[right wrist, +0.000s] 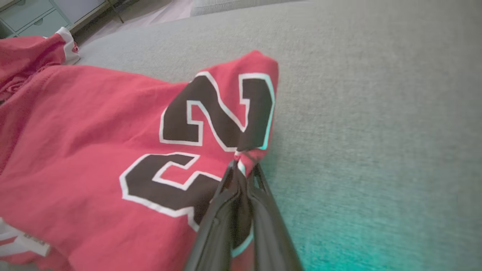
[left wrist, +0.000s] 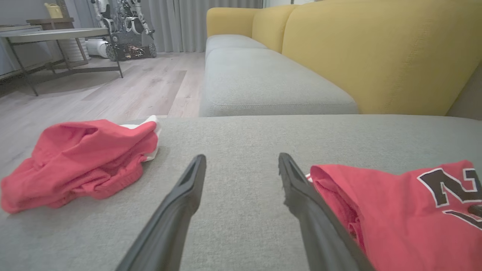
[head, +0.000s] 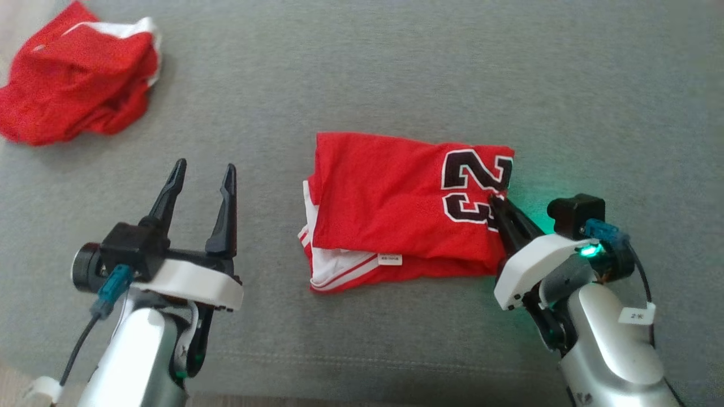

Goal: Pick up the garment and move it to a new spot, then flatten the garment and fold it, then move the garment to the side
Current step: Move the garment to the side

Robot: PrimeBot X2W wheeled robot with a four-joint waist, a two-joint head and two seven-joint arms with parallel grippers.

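Note:
The garment (head: 390, 198) is a red jersey with black numbers, folded into a rectangle on the grey cushion in the middle of the head view. My right gripper (head: 498, 201) is shut on the garment's right edge beside the numbers; in the right wrist view the right gripper (right wrist: 244, 162) pinches a small bunch of the garment (right wrist: 94, 128) between its tips. My left gripper (head: 203, 175) stands open to the left of the garment, holding nothing. Its own view has the left gripper (left wrist: 241, 165) above bare cushion, with the garment (left wrist: 395, 210) just beside its right finger.
A second red garment (head: 73, 73) lies crumpled at the far left of the grey cushion (head: 396, 68). In the left wrist view a yellow sofa back (left wrist: 376, 49) rises behind the cushion, and a table (left wrist: 49, 35) stands on the wooden floor beyond.

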